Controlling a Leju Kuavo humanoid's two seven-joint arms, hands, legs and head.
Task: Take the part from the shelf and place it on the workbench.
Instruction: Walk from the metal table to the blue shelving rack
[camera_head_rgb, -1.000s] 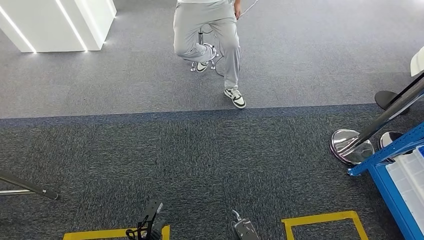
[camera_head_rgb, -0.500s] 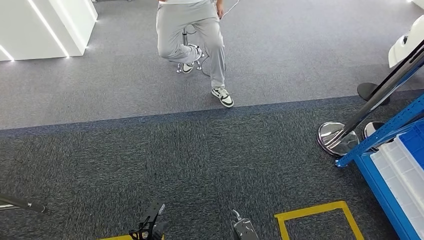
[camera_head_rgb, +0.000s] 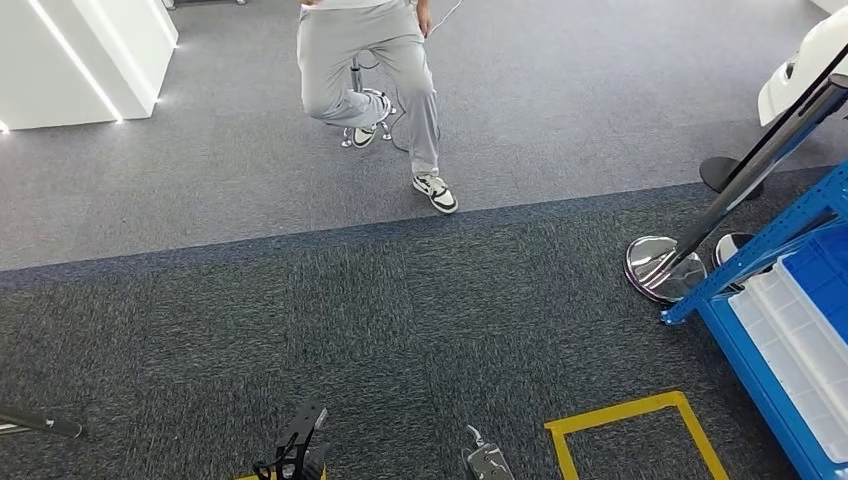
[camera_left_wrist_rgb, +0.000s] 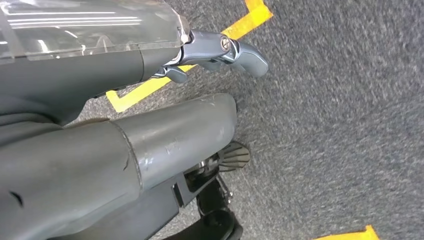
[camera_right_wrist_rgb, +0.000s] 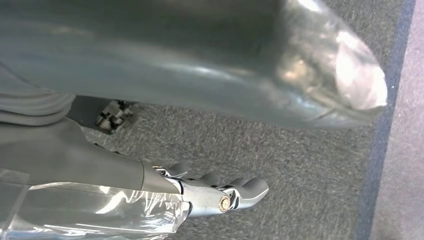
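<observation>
The part itself cannot be made out, so its weight and grip point stay unjudged; only the blue shelf (camera_head_rgb: 790, 330) with pale bins shows at lower right, while both robot hands (camera_left_wrist_rgb: 220, 52) (camera_right_wrist_rgb: 220, 197) hang empty, fingers loosely curled.

Person in grey trousers (camera_head_rgb: 370, 60) at 12 o'clock on stool (camera_head_rgb: 358, 105); chrome stanchion base (camera_head_rgb: 660, 268) at 3; yellow floor tape (camera_head_rgb: 625, 425) at 5.
</observation>
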